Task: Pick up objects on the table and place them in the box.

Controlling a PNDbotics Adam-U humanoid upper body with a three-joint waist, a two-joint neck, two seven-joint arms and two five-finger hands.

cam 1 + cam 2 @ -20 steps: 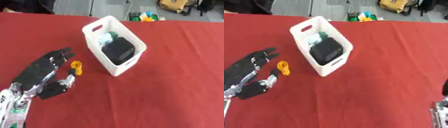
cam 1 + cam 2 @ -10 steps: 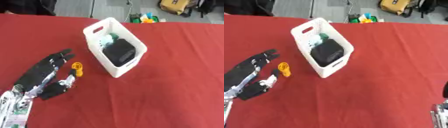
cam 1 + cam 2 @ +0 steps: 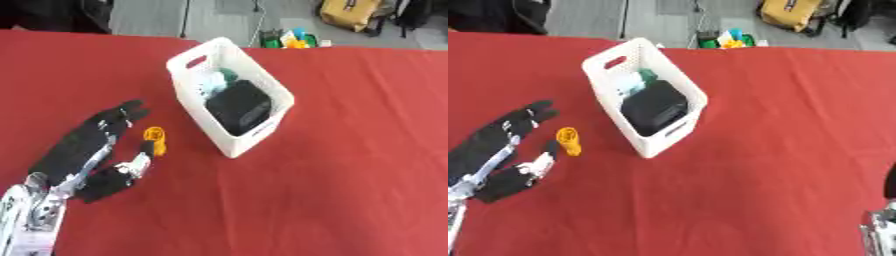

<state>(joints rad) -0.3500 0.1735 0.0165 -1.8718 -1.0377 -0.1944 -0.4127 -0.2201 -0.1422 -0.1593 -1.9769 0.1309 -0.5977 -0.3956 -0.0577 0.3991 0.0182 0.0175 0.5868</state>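
A small orange object lies on the red table, just left of the white box. The box holds a black item and a pale green item. My left hand lies flat and open at the lower left, its straight fingers beside the orange object and its thumb tip close to it. It holds nothing. Of my right arm only a silver part and a black part of the hand show at the right edge of the right eye view.
Beyond the table's far edge the floor holds a yellow bag and some small coloured things. A dark shape stands at the far left. Red cloth stretches bare to the right of the box.
The whole picture shifts a little, so the camera moved. My left hand stays open beside the orange object.
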